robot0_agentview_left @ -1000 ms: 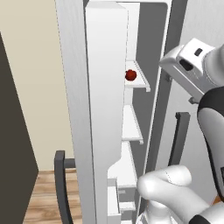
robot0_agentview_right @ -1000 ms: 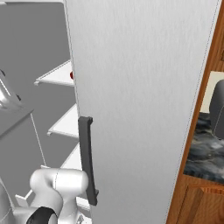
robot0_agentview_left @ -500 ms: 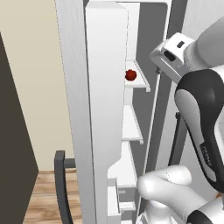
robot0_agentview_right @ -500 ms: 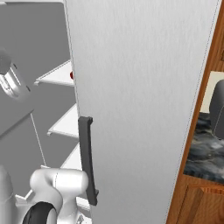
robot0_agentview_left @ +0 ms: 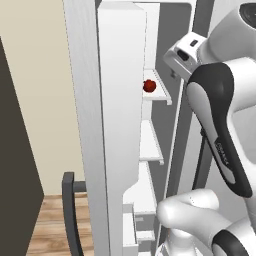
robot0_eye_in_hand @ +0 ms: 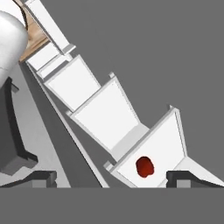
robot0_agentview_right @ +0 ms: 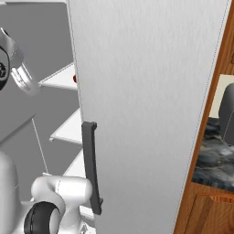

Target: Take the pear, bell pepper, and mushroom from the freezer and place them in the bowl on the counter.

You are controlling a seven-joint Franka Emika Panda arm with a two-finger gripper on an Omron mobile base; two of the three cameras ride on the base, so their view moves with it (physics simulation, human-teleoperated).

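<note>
The freezer (robot0_agentview_left: pixel 125 100) stands open, a narrow white compartment with stacked white shelves (robot0_eye_in_hand: pixel 103 111). The bell pepper (robot0_agentview_left: pixel 149 86) is a small glossy red lump on an upper shelf, alone there; in the hand view the bell pepper (robot0_eye_in_hand: pixel 145 166) lies just ahead, between the finger lines and nearer the right one. My gripper (robot0_eye_in_hand: pixel 113 178) is open, its dark fingertips (robot0_eye_in_hand: pixel 187 177) wide apart with nothing between them. From the left base view the hand (robot0_agentview_left: pixel 184 54) hovers right of the pepper, level with its shelf. A red sliver of the pepper (robot0_agentview_right: pixel 75 79) peeks past the door. Pear, mushroom and bowl are out of view.
The wide grey fridge door (robot0_agentview_right: pixel 151 100) with its dark vertical handle (robot0_agentview_right: pixel 91 167) blocks most of the right base view. The dark marbled counter (robot0_agentview_right: pixel 214 157) over brown wooden cabinets (robot0_agentview_right: pixel 203 215) lies to its right. Another dark handle (robot0_agentview_left: pixel 70 215) sits low left, above wood floor.
The hand has swung left and inward toward the freezer shelves, closing on the pepper's shelf. The jaws stayed wide open. The pepper has not moved.
</note>
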